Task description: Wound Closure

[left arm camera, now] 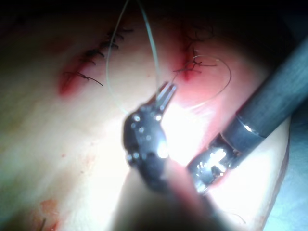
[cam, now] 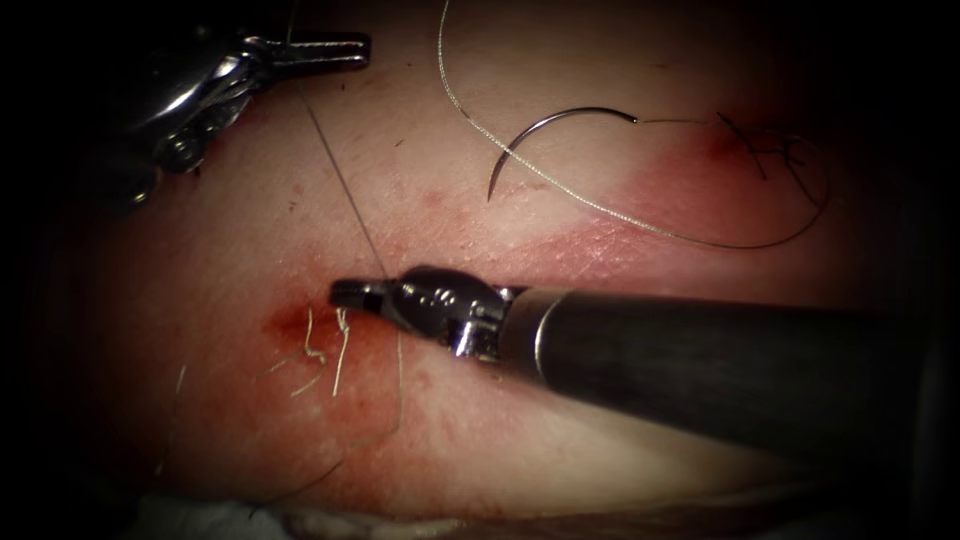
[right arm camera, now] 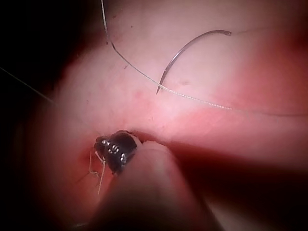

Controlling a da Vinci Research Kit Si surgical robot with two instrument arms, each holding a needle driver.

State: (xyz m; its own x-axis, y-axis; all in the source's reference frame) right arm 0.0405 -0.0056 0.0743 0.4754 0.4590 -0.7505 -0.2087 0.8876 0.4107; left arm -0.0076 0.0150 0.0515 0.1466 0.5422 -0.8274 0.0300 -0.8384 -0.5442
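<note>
Nearest us, the right tool [cam: 352, 294] pinches the thread [cam: 345, 185] beside the cut [cam: 290, 322]; the left tool [cam: 335, 48] pinches it too. The needle [cam: 545, 135] lies free on the tissue [cam: 240, 220]; we fear pulling tears the stitch.

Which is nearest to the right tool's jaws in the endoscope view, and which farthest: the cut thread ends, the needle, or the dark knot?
From the right tool:
1. Cut thread ends, just below its tip on the red patch.
2. Needle, lying free on the tissue, above and to the right.
3. Dark knot, far right.
</note>
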